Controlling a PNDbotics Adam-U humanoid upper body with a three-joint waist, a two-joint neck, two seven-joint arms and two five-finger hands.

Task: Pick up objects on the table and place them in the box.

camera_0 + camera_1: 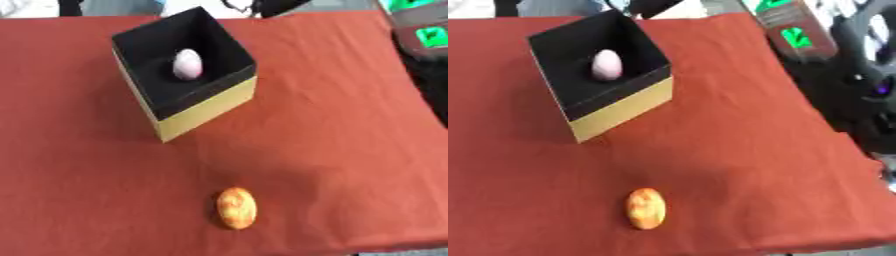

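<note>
Nearest to me, low in the frame and a little left of centre, I see an orange mottled egg-shaped object (pixel 236 208) lying on its own on the red cloth (pixel 350 150) that covers the bench, its long axis running roughly up and down the picture. Well apart from it, in the upper left of the frame, sits the box (pixel 208 106), open at the top, with a black interior, black upper band and a yellowish lower wall; it is turned so that one corner faces me. Inside it, on the black floor, I see a pale pinkish-white egg-shaped object (pixel 187 64). At the upper right, past the cloth's edge, dark equipment with green-lit panels (pixel 796 36) shows. Neither robot hand appears in either eye view, so I cannot tell whether their fingers are apart or together.
</note>
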